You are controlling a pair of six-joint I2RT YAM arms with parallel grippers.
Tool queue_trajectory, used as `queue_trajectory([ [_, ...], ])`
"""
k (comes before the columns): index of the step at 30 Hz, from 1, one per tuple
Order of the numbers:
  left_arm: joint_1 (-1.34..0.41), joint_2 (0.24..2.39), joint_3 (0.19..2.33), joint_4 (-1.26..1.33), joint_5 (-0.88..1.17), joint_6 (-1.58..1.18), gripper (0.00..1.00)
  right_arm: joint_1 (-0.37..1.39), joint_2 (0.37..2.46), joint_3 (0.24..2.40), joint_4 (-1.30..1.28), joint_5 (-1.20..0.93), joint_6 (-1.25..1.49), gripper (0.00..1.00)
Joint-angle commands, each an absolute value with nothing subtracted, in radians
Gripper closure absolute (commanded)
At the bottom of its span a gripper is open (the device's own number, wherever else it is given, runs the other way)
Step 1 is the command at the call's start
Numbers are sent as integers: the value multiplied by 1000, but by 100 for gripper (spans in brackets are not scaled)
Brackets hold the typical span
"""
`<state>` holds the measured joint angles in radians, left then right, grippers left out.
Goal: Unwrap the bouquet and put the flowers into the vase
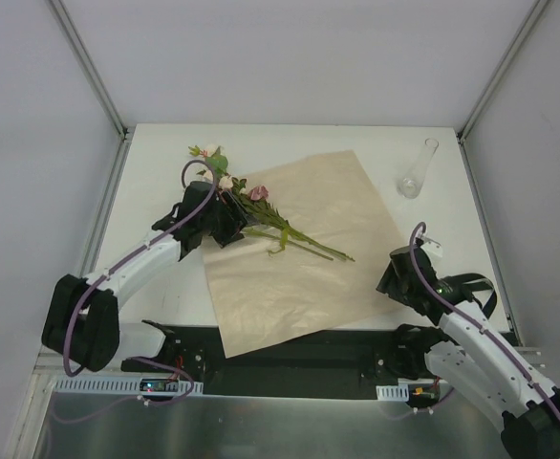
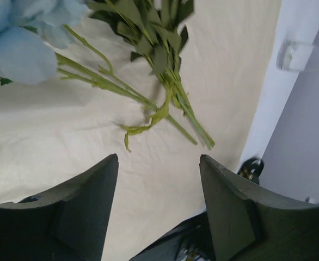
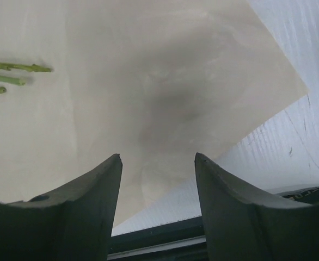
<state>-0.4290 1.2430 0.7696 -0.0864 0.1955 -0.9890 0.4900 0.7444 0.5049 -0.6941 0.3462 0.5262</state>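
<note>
1. The table (image 1: 165, 153) is white, and the paper (image 1: 328, 201) covers most of its middle.
2. The paper lies unfolded and flat, tan side up, one corner toward the arms' bases; it looks creased in the left wrist view (image 2: 67, 136) and lightly creased in the right wrist view (image 3: 148, 54).
3. The flowers (image 1: 261, 206) lie loose on the paper's left half; pink and cream heads reach past its far-left edge onto the table; the stems (image 1: 309, 244) run toward the paper's middle and end there.
4. The left wrist view shows the stems (image 2: 176, 98) resting on the paper with leaves above them; a pale blue blossom (image 2: 23, 49) fills that view's upper-left corner.
5. The left gripper (image 1: 218, 225) sits at the paper's left edge, over the leafy part of the flowers; its fingers (image 2: 158, 157) stand apart with nothing between them, and the stems lie ahead of the tips.
6. The right gripper (image 1: 397, 275) sits at the paper's right corner; its fingers (image 3: 158, 156) stand apart over the paper's near-right edge, gripping nothing; whether the tips touch the sheet I cannot tell; three stem ends (image 3: 18, 68) show at that view's left.
7. The vase (image 1: 419, 167) is clear glass, on bare table off the paper's far-right side, apart from it and from the flowers.
</note>
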Motion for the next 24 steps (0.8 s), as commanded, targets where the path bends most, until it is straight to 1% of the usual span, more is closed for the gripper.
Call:
queue_trajectory([
  [1,-371,1395,870,-129,192,-1150,41,466,663,480,-646,347,565,39],
  [3,-367,1443,900,-144,184,-1216,44,465,617,485,-652,342,551,37],
  [7,-367,1546,936,-147,164,-1313,46,466,552,506,-689,348,523,35],
  [8,-368,1560,942,-146,158,-1336,51,465,542,511,-696,356,515,35],
  [11,-368,1601,954,-146,143,-1379,59,465,528,537,-727,370,485,34],
  [14,-368,1631,960,-146,120,-1405,62,466,517,554,-750,388,468,33],
  [18,-370,1661,977,-146,112,-1427,73,466,503,549,-750,402,457,32],
  [21,-370,1684,992,-146,97,-1425,76,466,505,546,-749,402,451,31],
  [24,-370,1693,991,-147,92,-1434,75,466,508,545,-747,400,448,31],
])
